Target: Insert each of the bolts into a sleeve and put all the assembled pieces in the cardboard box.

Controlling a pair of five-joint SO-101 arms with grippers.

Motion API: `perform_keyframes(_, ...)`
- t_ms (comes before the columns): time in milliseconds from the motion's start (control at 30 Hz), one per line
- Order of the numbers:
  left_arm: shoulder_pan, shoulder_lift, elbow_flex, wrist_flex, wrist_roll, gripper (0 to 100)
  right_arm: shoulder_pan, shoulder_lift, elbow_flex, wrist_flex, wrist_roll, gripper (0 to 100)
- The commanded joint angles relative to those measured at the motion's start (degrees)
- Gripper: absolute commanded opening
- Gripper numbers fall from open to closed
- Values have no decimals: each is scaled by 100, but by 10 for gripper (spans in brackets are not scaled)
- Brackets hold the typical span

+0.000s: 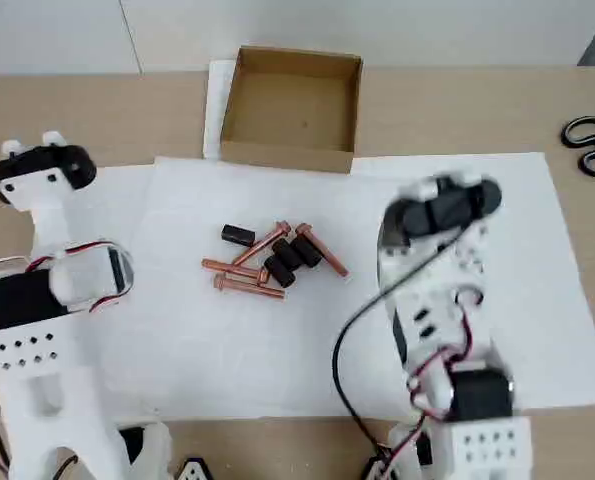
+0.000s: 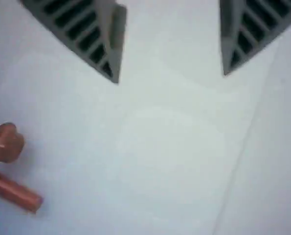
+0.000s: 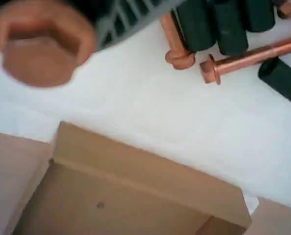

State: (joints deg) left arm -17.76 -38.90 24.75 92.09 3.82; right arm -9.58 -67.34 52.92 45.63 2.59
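A copper bolt (image 3: 42,44), hex head to the lens, is clamped in the right gripper (image 1: 395,228) and held above the paper (image 1: 497,290), near the box (image 3: 150,181). More bolts (image 1: 247,287) and black sleeves (image 1: 285,262) are heaped mid-sheet. The left gripper (image 2: 169,76) is poised low over bare paper, jaws parted.

The high view is looking down on the table (image 1: 477,110), taking in the white sheet (image 1: 227,350), the 2 arms' bases (image 1: 37,380) at its near edge, the cardboard box (image 1: 287,153) at the far one. The left wrist view is hovering close over that sheet, looking past the left gripper (image 2: 170,73). The right wrist view, a bolt (image 3: 42,44) looming at its lens, is facing across the pile (image 3: 218,29) toward the box, sharing both with the high view.
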Motion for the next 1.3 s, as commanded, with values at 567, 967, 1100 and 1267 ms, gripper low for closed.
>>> perform_keyframes(567, -44, -149, -224, 352, -826, 130, -347, 8576, -7481, -1842, 26, 4)
perform_keyframes(967, -35, -149, -22, 378, -826, 130, -664, 10870, -8905, -2747, 62, 8)
perform_keyframes(1100, -35, -149, -22, 378, -818, 130, -708, 11407, -9301, -2923, 62, 9)
perform_keyframes(1267, -35, -149, -22, 343, -818, 130, -734, 11881, -9705, -2905, 44, 112)
